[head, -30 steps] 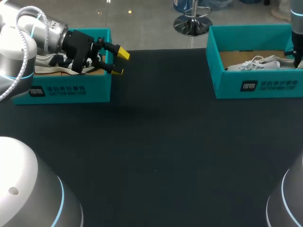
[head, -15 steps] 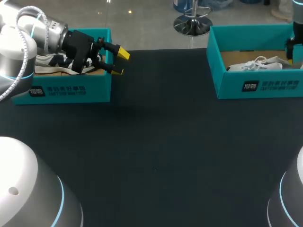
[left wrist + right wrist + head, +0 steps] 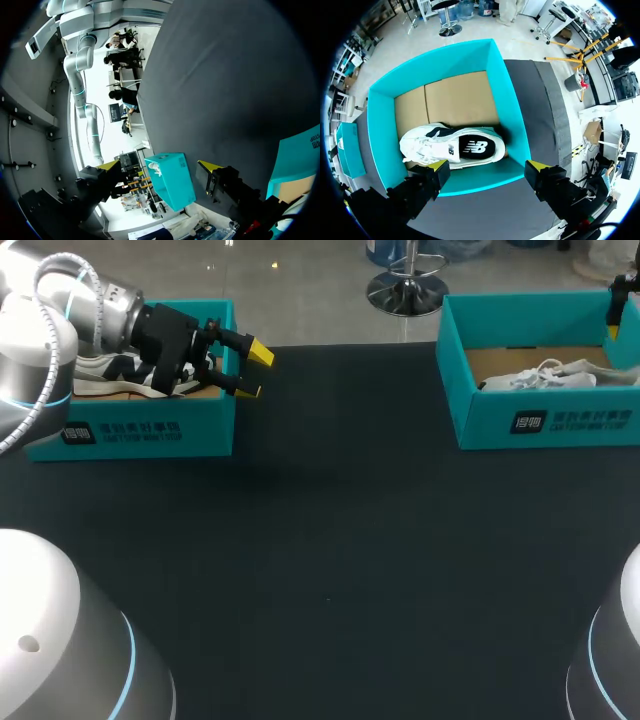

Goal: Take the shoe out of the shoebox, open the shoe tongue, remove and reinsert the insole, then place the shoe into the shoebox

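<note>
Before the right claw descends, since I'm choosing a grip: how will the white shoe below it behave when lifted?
The white shoe probably lifts lightly: it looks like a soft trainer. Its upper likely squashes, while the sole should stay stiffer. The loose laces may dangle and snag the shoebox wall.

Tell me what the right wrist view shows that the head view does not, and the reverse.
Only the right wrist view: the whole white shoe from above, its dark insole showing, with the open right gripper above the right shoebox. Only the head view: the open left gripper by the left shoebox, which holds a black-and-white shoe. Both: the right shoebox with the white shoe lying inside it.
</note>
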`<state>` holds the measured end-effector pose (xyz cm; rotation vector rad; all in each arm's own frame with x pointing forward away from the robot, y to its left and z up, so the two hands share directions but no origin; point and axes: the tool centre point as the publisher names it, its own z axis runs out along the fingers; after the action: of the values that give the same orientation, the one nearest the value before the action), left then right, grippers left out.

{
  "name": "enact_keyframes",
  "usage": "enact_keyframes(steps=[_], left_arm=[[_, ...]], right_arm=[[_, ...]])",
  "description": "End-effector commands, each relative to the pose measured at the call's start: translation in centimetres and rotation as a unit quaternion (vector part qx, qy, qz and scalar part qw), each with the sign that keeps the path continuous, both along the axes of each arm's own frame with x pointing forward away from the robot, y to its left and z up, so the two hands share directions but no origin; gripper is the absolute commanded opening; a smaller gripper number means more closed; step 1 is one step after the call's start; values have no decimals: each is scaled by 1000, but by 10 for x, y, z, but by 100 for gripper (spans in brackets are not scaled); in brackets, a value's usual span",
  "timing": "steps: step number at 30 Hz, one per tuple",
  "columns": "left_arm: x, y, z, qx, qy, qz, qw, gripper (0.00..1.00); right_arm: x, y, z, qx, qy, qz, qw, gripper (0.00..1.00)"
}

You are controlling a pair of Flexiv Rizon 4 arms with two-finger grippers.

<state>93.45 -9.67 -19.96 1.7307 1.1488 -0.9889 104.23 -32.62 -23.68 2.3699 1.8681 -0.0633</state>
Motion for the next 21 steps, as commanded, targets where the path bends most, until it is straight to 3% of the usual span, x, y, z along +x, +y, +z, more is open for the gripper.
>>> enact_keyframes(steps=[1,6,21], left_arm=[[0,0,0,1,-1,0,1000,100],[0,0,0,1,-1,0,1000,100],[0,0,0,1,-1,0,1000,100]], right_arm=[[-14,10,14,18,-25,4,1000,100],[-19,21,21,24,-33,9,999,100],[-19,21,21,24,-33,9,999,100]])
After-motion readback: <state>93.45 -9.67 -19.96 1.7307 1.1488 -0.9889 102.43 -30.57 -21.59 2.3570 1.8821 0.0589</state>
